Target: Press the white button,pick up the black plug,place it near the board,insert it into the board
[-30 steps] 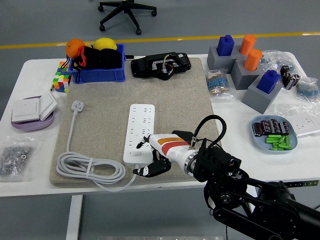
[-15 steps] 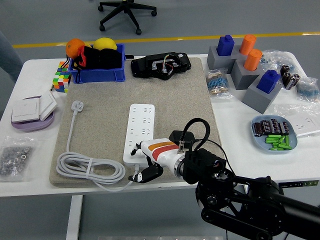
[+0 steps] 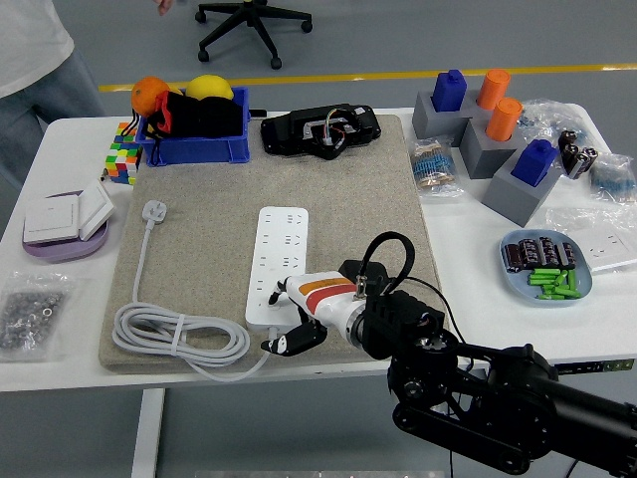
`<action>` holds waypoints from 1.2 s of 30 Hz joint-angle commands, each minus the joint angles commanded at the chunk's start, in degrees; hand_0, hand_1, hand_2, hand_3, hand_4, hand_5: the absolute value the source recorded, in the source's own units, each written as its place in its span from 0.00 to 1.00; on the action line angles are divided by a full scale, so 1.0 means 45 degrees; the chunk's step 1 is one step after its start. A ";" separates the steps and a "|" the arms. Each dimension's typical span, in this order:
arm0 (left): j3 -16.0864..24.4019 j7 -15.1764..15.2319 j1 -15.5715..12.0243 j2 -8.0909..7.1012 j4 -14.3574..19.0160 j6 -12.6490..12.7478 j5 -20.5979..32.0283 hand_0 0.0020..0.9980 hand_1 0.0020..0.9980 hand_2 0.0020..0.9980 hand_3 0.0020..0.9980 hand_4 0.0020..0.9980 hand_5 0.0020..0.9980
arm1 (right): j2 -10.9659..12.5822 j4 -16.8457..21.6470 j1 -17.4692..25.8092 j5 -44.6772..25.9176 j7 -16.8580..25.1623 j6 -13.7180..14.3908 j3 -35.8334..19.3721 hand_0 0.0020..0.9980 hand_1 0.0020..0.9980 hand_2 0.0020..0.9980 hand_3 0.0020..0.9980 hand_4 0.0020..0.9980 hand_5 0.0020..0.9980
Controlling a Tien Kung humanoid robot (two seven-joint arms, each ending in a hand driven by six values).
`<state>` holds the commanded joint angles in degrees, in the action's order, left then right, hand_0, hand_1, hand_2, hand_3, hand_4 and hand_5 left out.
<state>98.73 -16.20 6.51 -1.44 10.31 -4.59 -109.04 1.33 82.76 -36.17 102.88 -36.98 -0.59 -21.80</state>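
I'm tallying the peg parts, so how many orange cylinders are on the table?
2. One orange cylinder stands at the far right in a grey block; the other orange cylinder sits just nearer, in a grey block. None seem hidden.

A white table (image 3: pixel 60 139) stood on a grey floor (image 3: pixel 398 35), its near edge running along the bottom and 1 white leg (image 3: pixel 151 430) showing beneath it. A yellow line (image 3: pixel 398 74) crossed the floor from side to side behind the table. Beyond that line, at the top, sat the black 5-star base of an office chair (image 3: pixel 253 18) on castors. A person in a white top and jeans (image 3: pixel 28 70) stood at the far left corner. The light was even and soft.
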 joint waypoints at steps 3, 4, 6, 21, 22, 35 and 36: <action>0.0046 -0.0004 -0.0010 0.0005 0.0000 0.0008 -0.0004 0.63 0.63 0.64 0.69 0.56 0.40 | -0.0007 -0.0057 0.0008 -0.0048 0.0000 0.0016 0.0003 0.24 0.12 0.18 0.75 0.89 0.56; 0.0047 -0.0003 -0.0010 0.0009 0.0000 0.0010 -0.0002 0.63 0.63 0.64 0.69 0.56 0.40 | -0.0014 -0.0093 0.0014 -0.0053 0.0000 0.0026 0.0012 0.24 0.12 0.18 0.75 0.89 0.56; 0.0028 0.0006 -0.0005 0.0019 0.0000 0.0014 0.0002 0.63 0.63 0.64 0.69 0.56 0.40 | -0.0023 -0.0169 0.0035 -0.0095 0.0000 0.0021 0.0048 0.24 0.12 0.18 0.75 0.89 0.56; 0.0059 0.0010 0.0015 0.0030 0.0000 0.0022 0.0000 0.63 0.63 0.64 0.69 0.56 0.39 | -0.0041 -0.0463 0.0084 -0.0353 0.0000 0.0050 0.0231 0.22 0.11 0.18 0.75 0.89 0.56; 0.0059 0.0006 0.0016 0.0035 0.0000 0.0024 0.0016 0.63 0.63 0.64 0.69 0.56 0.39 | -0.0024 -0.0458 0.0090 -0.0451 0.0000 -0.0023 0.0223 0.22 0.11 0.18 0.75 0.89 0.56; 0.0088 0.0000 -0.0023 0.0048 0.0000 0.0027 -0.0027 0.63 0.63 0.64 0.69 0.56 0.40 | 0.0017 0.1278 0.0256 0.0590 0.0000 0.0044 -0.1796 0.24 0.13 0.19 0.75 0.89 0.56; 0.0083 0.0001 -0.0021 0.0050 0.0000 0.0028 -0.0022 0.63 0.63 0.64 0.69 0.56 0.40 | 0.0030 0.1430 0.0312 0.0673 0.0000 0.0127 -0.1956 0.24 0.13 0.19 0.75 0.89 0.56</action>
<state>99.10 -16.20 6.41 -1.21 10.31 -4.47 -109.14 1.46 89.20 -34.77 105.91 -36.98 -0.02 -30.61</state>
